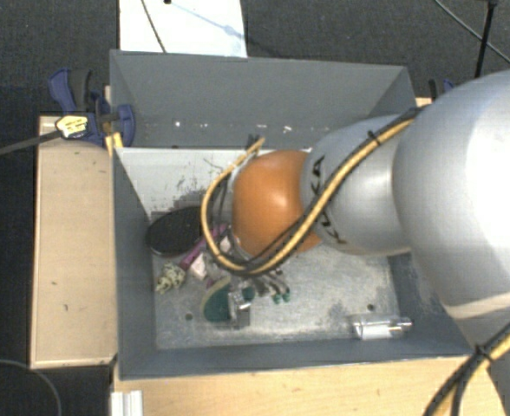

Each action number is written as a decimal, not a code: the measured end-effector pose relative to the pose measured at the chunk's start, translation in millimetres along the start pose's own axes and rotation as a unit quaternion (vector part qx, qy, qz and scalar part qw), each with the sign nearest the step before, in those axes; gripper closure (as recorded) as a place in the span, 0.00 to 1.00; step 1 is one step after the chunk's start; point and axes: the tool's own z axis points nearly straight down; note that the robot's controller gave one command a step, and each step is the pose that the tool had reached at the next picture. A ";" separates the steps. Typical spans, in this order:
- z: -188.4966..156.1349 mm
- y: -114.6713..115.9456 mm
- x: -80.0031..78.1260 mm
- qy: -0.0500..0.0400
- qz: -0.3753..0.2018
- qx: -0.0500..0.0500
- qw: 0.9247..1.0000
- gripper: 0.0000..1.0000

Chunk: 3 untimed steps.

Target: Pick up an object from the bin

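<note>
Claw [241, 302] is hanging under the orange wrist cover [268, 202], low in the left part of the bin [238, 94]; whether it is open or closed I cannot tell. A dark green rounded piece [212, 308] is lying just beside it, toward the frame's left, so a pick is probably calling for a slight leftward shift. A black disc [172, 230] is sitting further toward the upper left, and a silver cylinder [380, 327] is lying well apart at lower right.

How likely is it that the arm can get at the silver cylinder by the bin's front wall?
Probably yes. The silver cylinder lies alone on the bin floor, nothing on or against it. The gripper is over the small heap to the view's left, so the arm must shift across.
</note>
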 end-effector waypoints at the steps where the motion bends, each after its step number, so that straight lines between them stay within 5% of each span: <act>1: -29.5 -8.5 5.0 0.000 0.081 0.000 0.997 0.00; 2: -34.3 -16.4 17.5 0.004 0.047 0.000 0.999 0.00; 3: 0.3 -15.4 17.4 0.000 0.019 0.000 1.000 0.00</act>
